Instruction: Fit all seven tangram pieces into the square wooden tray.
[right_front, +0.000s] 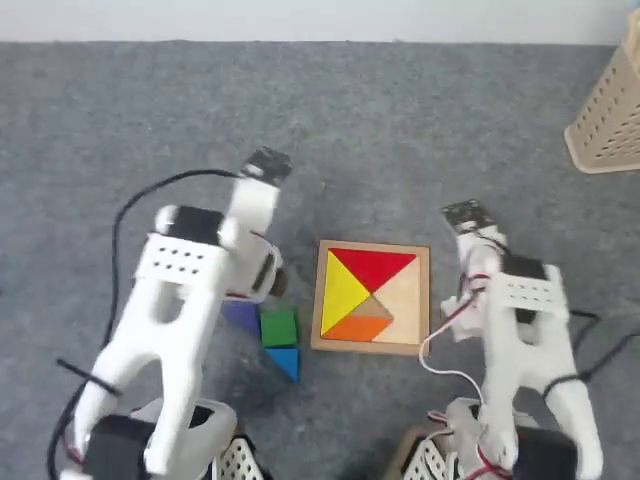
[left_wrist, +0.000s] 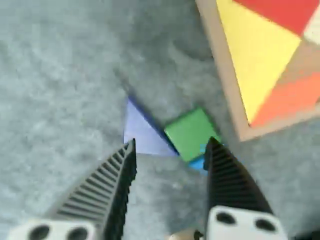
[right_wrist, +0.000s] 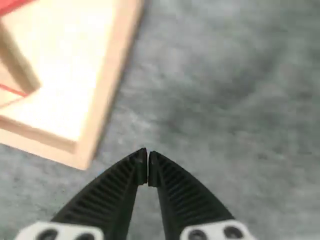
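- The square wooden tray lies on the grey desk, about half filled. It holds a large red triangle, a large yellow triangle, an orange piece and, it seems, a small brownish piece between them. The rest is bare wood.
- Three pieces wait outside it, clustered on the left arm's side: a violet triangle, a green square and a blue triangle.
- The left end effector hovers released over that cluster.
- The right end effector is clenched and empty, beside a tray corner.

The tray is smooth pale wood; the table has rough grey cloth; the fingers are ribbed matt plastic.
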